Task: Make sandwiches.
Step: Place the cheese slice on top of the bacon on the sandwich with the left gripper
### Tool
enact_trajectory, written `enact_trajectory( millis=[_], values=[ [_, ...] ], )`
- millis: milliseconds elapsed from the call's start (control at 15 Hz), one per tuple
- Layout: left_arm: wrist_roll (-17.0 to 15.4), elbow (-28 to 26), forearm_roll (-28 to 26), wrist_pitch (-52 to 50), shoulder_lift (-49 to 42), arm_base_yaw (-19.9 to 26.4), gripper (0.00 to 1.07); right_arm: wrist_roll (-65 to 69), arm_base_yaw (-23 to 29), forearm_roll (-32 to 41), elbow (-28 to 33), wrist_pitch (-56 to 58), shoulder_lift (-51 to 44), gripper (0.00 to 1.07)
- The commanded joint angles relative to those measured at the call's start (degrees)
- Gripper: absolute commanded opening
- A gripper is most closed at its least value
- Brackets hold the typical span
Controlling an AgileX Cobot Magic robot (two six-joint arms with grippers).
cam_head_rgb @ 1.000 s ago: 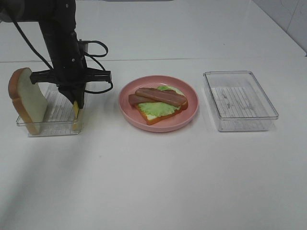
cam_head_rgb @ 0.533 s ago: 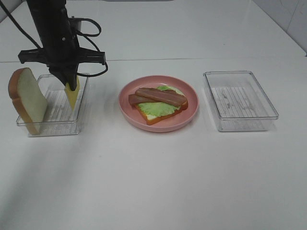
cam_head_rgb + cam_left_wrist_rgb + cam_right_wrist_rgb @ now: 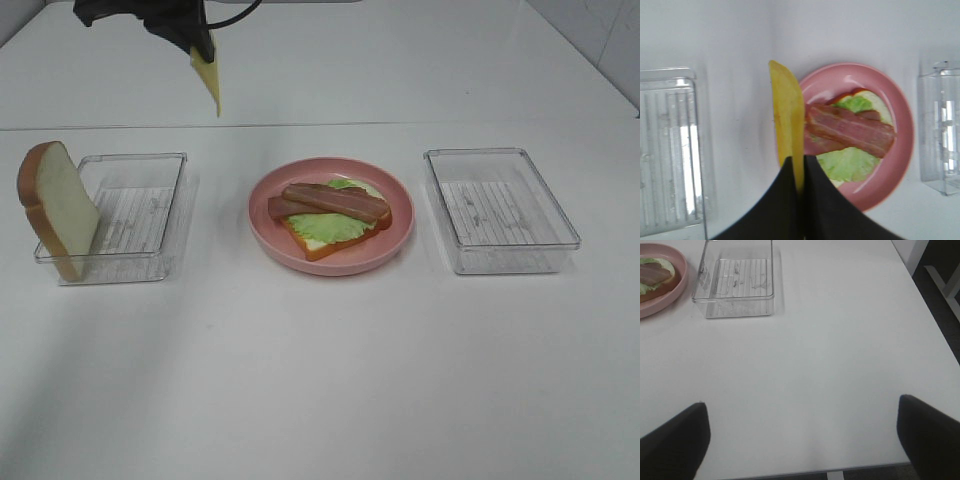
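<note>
1. Two clear trays sit on the white desk (image 3: 320, 380): left tray (image 3: 125, 220) with a bread slice (image 3: 58, 205) leaning on it, right tray (image 3: 500, 208).
2. Centre: pink plate (image 3: 395, 245) holding toast (image 3: 325, 243), lettuce (image 3: 330, 228), bacon (image 3: 330, 202).
3. Upper left: left gripper (image 3: 200, 45) pinching a cheese slice (image 3: 210, 82).
4. Right gripper (image 3: 802, 432) spread wide, empty.

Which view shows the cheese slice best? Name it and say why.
The left wrist view: the cheese slice fills the middle, pinched edge-on between the shut jaws above the plate. The exterior high view shows it small, hanging at the top. The right wrist view misses it.
</note>
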Motion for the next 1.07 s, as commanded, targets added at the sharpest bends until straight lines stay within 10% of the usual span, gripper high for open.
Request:
enact_trajectory(
  millis=[67,733,1067],
  values=[
    [2.5,-0.9,-7.0,1.6,0.2,-2.3,0.0,-0.8,-0.3,-0.3,0.1,-0.6,-1.7,0.98],
    [12.3,-0.9,-28.5,-6.2,10.7,-8.5,0.0,-0.8,-0.3,-0.3,0.1,-0.6,-1.7,0.98],
    [14.3,-0.9,-29.0,-7.3,17.4,-8.2,0.0,-0.7,-0.3,-0.2,0.1,-0.6,-1.7,0.98]
  ],
)
